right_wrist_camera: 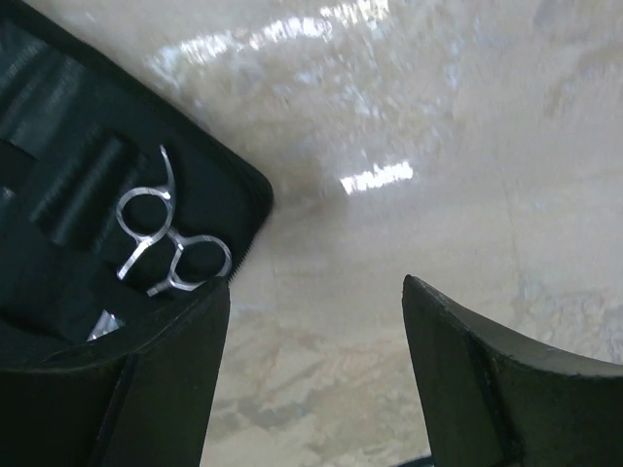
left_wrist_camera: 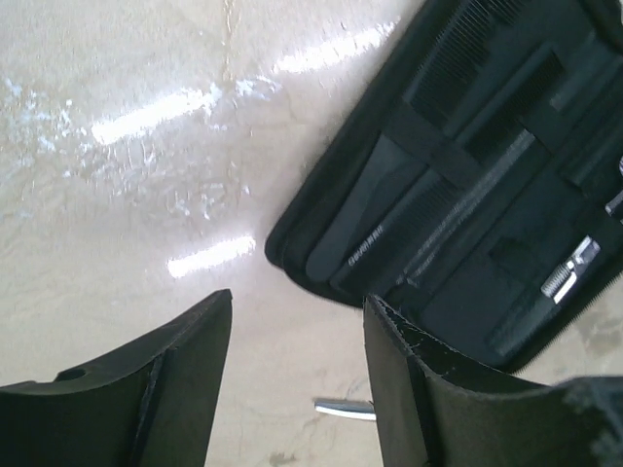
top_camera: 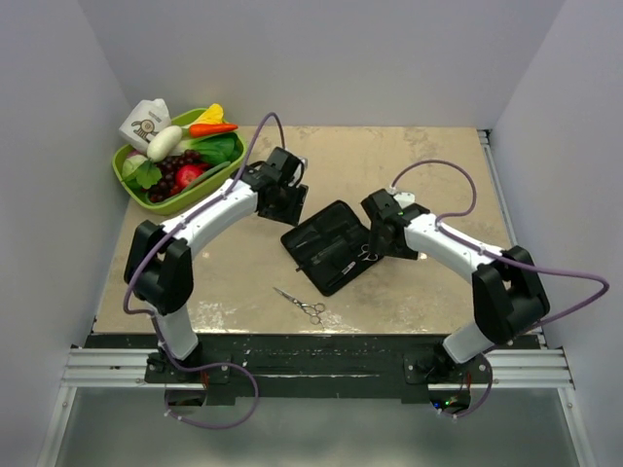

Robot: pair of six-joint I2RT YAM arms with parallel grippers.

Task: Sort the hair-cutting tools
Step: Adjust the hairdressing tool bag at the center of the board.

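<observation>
- The case is laid open at an angle near the middle of the table; every place below is given relative to it.
- The loose scissors are seen flat on the bare table, just off the case's near-left edge and apart from it. The blades are closed, with the tip turned left and the rings turned right.
- The stowed scissors are lodged inside the case at its right end. Both ring handles are exposed and the blades are tucked under black fabric.
- A comb is held inside the case under a strap, along the edge on the left arm's side. Its teeth are visible.
- Other dark slim items are strapped beside the comb, but they cannot be told apart.
- The left gripper is held above the table just beyond the case's left corner. Its fingers are spread moderately apart, nothing is gripped, and bare table and a bit of silver metal are seen between them.
- The right gripper is held over the case's right corner, close to the stowed scissors. Its fingers are spread wide and nothing is held between them.
- A green basket of toy produce is set well apart from the case, at the far-left corner of the table.
</observation>
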